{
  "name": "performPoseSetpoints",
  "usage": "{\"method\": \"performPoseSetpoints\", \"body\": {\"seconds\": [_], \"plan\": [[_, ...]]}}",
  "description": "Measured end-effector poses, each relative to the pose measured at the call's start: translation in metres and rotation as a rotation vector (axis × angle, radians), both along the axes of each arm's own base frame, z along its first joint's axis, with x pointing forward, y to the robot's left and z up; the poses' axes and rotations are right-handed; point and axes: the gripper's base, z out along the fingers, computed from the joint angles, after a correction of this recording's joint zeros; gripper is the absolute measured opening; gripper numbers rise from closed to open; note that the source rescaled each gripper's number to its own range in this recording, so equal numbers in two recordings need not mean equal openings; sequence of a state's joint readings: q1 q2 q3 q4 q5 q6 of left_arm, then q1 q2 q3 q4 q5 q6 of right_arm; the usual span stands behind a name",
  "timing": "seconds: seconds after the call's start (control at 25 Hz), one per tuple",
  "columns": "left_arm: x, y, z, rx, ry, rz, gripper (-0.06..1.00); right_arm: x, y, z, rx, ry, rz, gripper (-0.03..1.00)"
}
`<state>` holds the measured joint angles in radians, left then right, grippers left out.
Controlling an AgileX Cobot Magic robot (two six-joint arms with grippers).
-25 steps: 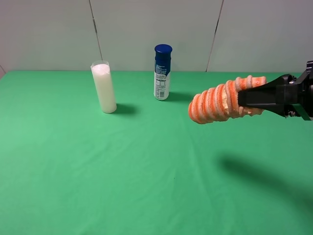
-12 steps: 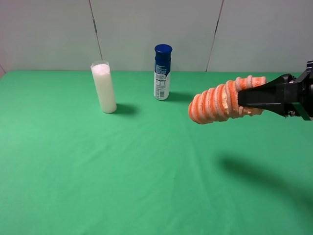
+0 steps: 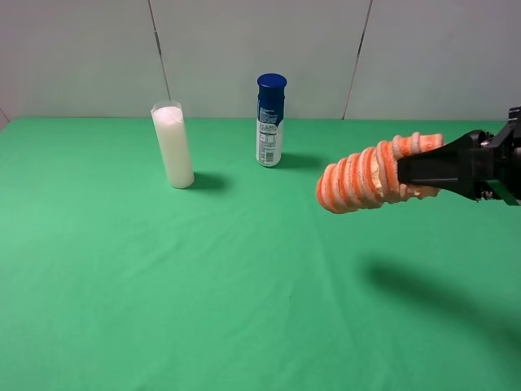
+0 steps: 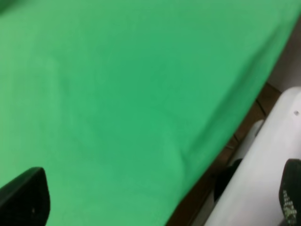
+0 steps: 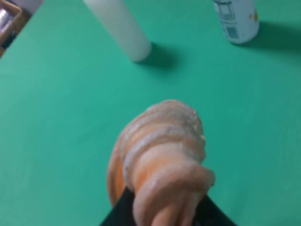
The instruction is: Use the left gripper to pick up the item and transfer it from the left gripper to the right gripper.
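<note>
Above the green desk (image 3: 203,285), toward 3 o'clock, my right end effector (image 3: 407,169) grips the striped item (image 3: 366,175) by one end, clear of the surface. The left end effector (image 4: 157,197) hangs spread wide and empty near the desk's edge. The transfer looks done. I'd keep the squeeze firm and level, since the soft roll may sag.

A tall white cylinder (image 3: 172,147) stood upright on the green tabletop (image 3: 203,269), toward the back left. A blue-capped bottle (image 3: 270,120) with a white label stood upright to its right, well apart, near the pale panelled wall (image 3: 244,49).
</note>
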<state>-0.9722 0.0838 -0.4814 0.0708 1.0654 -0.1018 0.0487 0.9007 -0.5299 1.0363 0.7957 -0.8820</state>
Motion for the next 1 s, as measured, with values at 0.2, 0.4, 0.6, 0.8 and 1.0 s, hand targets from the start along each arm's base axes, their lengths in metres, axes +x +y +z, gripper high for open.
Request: {"method": "performPoseSetpoints", "body": {"seconds": [0.2, 0.4, 0.6, 0.8, 1.0], "plan": [[0.000, 0.001, 0.000, 0.000, 0.000, 0.228, 0.97, -0.001, -0.002, -0.003, -0.048, 0.013, 0.004, 0.01], [0.000, 0.001, 0.000, 0.000, 0.000, 0.483, 0.97, -0.001, -0.003, -0.005, -0.073, 0.014, 0.009, 0.01], [-0.001, 0.002, 0.000, 0.000, 0.000, 0.705, 0.97, -0.001, -0.004, -0.005, -0.078, 0.011, 0.008, 0.01], [-0.003, 0.003, 0.000, -0.009, -0.014, 0.864, 0.97, 0.001, -0.005, -0.005, -0.082, -0.002, -0.011, 0.01], [-0.013, 0.003, 0.000, -0.042, -0.079, 0.966, 0.97, 0.001, -0.005, -0.004, -0.085, -0.007, -0.017, 0.01]]}}
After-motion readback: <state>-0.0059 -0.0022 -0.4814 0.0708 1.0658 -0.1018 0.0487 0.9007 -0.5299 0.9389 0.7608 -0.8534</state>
